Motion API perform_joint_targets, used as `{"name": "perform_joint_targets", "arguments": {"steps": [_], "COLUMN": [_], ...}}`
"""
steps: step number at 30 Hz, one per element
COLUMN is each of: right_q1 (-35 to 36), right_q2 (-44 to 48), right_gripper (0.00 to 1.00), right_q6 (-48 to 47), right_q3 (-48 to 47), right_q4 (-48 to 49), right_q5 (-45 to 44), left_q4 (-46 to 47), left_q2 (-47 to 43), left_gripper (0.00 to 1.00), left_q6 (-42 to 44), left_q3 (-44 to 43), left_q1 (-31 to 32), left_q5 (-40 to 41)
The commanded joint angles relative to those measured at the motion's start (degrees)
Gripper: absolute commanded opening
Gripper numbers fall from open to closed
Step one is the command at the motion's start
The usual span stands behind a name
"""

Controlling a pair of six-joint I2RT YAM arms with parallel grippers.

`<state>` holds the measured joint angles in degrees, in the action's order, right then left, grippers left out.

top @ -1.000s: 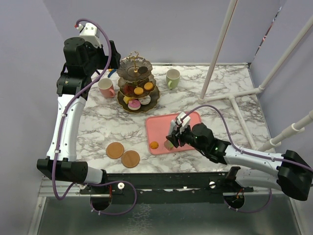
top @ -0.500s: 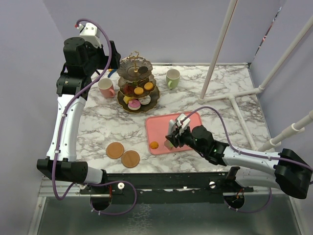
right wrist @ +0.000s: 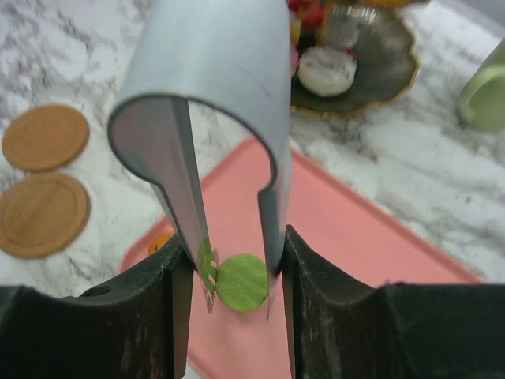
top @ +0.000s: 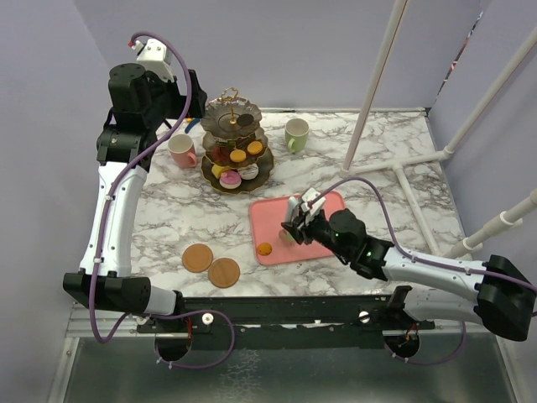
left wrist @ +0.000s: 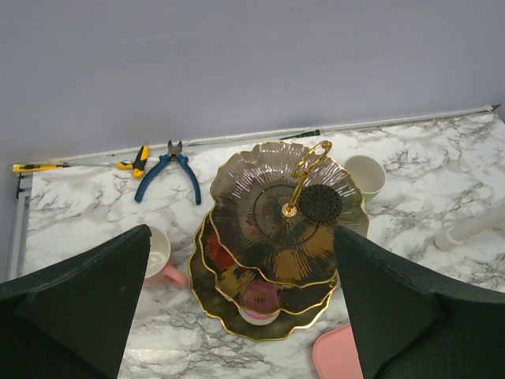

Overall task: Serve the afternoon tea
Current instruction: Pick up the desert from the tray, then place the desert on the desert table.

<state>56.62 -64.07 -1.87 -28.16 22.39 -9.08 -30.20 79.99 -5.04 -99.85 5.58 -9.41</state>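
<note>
My right gripper (right wrist: pixel 233 253) is shut on silver tongs (right wrist: pixel 213 71) over the pink tray (right wrist: pixel 347 229). The tong tips stand on either side of a round green cookie (right wrist: pixel 242 282), the right tip against its edge. A small orange pastry (top: pixel 264 248) lies near the tray's front left corner. The dark three-tier stand (top: pixel 237 147) at the back holds several pastries. A pink mug (top: pixel 180 150) sits to its left and a pale-green mug (top: pixel 296 134) to its right. Two brown coasters (top: pixel 197 257) (top: pixel 224 272) lie at the front left. My left gripper (left wrist: pixel 241 237) hangs open high above the stand.
Blue-handled pliers (left wrist: pixel 170 170) and a yellow tool (left wrist: pixel 134 162) lie by the back wall behind the pink mug. A white pipe frame (top: pixel 394 168) stands on the right half of the marble table. Purple walls close in the left, back and right.
My right gripper has shifted a little up and left over the tray and squeezed the tongs narrower around the green cookie. The left arm has not moved.
</note>
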Motion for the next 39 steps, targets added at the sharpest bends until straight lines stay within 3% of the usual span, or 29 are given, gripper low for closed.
{"name": "perform_joint_targets", "arguments": {"steps": [1,6,14,19,30,35,39], "right_q1": [0.23,0.06,-1.83,-3.75,-6.51,-6.91,-6.91], "right_q2": [-0.79,-8.79,-30.54,-40.08,-48.19,-47.26,-44.88], "right_gripper": [0.14,0.11,0.08,0.06,0.06,0.07,0.13], "right_q6": [-5.50,-10.57,-15.17,-14.81,-12.46,-12.19,-11.88], "right_q3": [-11.10,-26.15,-57.49,-70.14,-77.11,-74.61,-70.93], "right_q4": [2.01,1.16,-1.54,-1.50,1.80,2.12,2.48], "right_q5": [-2.32,0.56,6.06,6.92,5.81,5.30,5.14], "left_q4": [-0.83,-0.77,-0.76,-0.83,-0.25,-0.13,0.02], "left_q2": [-0.02,0.17,0.88,1.90,1.80,1.36,1.31], "left_gripper": [0.99,0.99,0.99,0.99,0.99,0.99,0.99], "left_q6": [0.59,0.36,0.29,-0.25,-0.81,-0.45,-0.25], "left_q3": [-2.17,-2.17,-3.28,-5.07,-2.94,-2.29,-2.27], "left_q1": [-0.40,-0.38,-0.93,-2.76,-4.42,-5.01,-5.07], "left_q5": [0.02,0.59,2.41,2.27,0.41,0.18,0.05]}}
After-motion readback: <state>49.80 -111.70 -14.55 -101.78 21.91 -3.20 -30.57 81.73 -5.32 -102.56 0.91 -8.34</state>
